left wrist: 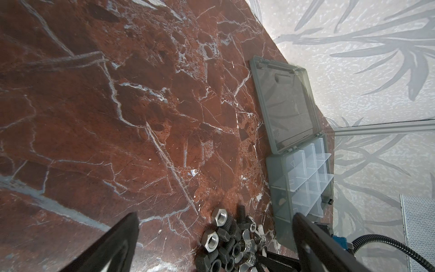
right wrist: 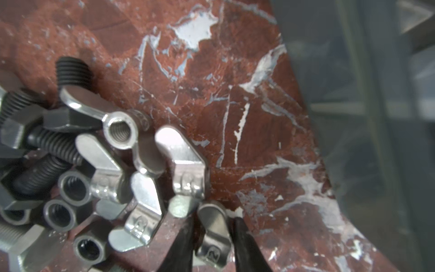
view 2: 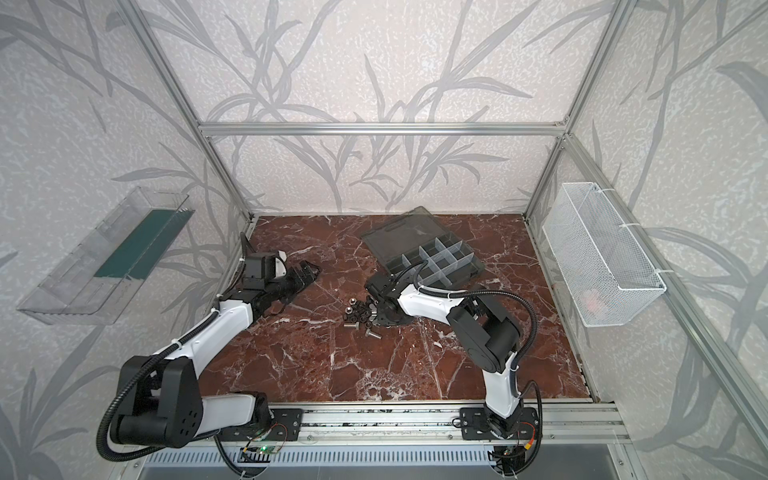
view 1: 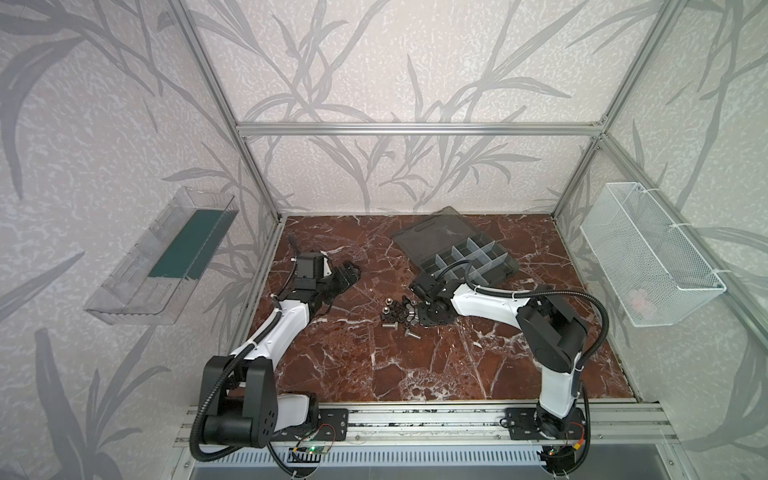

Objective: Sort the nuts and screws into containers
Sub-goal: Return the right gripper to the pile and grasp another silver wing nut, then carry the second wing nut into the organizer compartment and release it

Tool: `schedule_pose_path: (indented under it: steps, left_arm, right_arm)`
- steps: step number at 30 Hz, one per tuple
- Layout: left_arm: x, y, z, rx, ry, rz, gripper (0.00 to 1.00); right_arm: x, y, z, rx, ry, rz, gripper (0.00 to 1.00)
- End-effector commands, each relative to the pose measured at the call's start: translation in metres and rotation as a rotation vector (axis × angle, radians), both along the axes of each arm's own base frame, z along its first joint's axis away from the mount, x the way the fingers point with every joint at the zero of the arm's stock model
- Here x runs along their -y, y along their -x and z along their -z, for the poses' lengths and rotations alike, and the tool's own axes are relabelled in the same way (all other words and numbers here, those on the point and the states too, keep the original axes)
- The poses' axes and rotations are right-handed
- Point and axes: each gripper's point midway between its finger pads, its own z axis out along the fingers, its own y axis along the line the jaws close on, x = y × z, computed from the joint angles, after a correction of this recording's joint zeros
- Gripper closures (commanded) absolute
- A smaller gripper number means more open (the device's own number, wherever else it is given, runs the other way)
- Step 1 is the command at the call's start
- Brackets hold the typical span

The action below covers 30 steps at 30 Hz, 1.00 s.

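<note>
**Rail (view 1: 415, 415) to wing nut (right wrist: 214, 233): right claw (right wrist: 213, 221) clamped at the pile (view 1: 399, 316)**

Bolted along the near edge, the rail carries both arm bases. Beyond it spreads the red-brown marble tabletop (view 1: 415, 374). A white wire basket (view 1: 648, 257) hangs on the right wall and a clear tray (view 1: 166, 266) on the left wall.

The left arm (view 1: 286, 320) lies along the left side. Its left claw (view 1: 351, 275) points toward the middle with fingers spread wide apart, well apart from the hardware. The right arm (view 1: 486, 299) stretches in from the right toward the middle.

Far and right of centre sits the smoky-grey organiser box (left wrist: 280, 188). Its lid (view 1: 436, 235) is laid flat open on the far-left side, and its containers (view 1: 478, 249), split by pale dividers, face up.

Near and left of the box, about mid-tabletop, the pile mixes black and silver screws (right wrist: 40, 174), hex nuts (left wrist: 206, 240) and silver wing nuts (right wrist: 146, 205). Two silver screws lie at its near edge.

The right claw points down at the pile's right edge, just beside the box's near corner. In the right wrist view its two dark fingers (right wrist: 182, 247) press against either side of a single wing nut. That nut lies just beside its neighbours, low at the tabletop.
</note>
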Motion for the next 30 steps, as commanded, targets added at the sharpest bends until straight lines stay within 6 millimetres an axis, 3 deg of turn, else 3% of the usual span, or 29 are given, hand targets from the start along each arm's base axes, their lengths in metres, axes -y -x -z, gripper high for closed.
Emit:
schedule_pose_path:
  steps: [1,6,9,12,16,22,27,30]
  left_arm:
    - [0.000,0.004,0.004,-0.008,-0.010,0.001,0.01]
    - [0.000,0.005,0.005,-0.010,-0.008,0.000,0.00]
    - [-0.001,0.005,0.003,-0.005,-0.011,0.000,0.01]
    - [-0.001,0.005,0.002,-0.004,-0.014,-0.002,0.00]
    - [-0.001,0.005,0.003,-0.007,-0.013,-0.002,0.01]
    - [-0.001,0.006,0.003,-0.007,-0.006,-0.005,0.01]
    - [-0.001,0.005,0.000,0.004,-0.006,-0.004,0.01]
    - [0.001,0.004,-0.002,0.006,0.000,0.004,0.00]
  right_arm:
    - [0.013,0.014,0.013,-0.051,0.068,-0.016,0.71]
    - [0.017,0.017,0.016,-0.059,0.089,-0.050,0.79]
    - [0.015,0.016,0.014,-0.056,0.112,-0.142,0.90]
    - [0.012,0.013,0.005,-0.054,0.135,-0.236,1.00]
    - [0.003,0.012,-0.015,-0.047,0.127,-0.379,1.00]
    - [-0.004,-0.004,-0.067,0.002,0.058,-0.501,1.00]
    - [0.009,-0.044,-0.118,0.100,-0.008,-0.505,1.00]
    - [0.023,-0.073,-0.138,0.145,-0.008,-0.485,1.00]
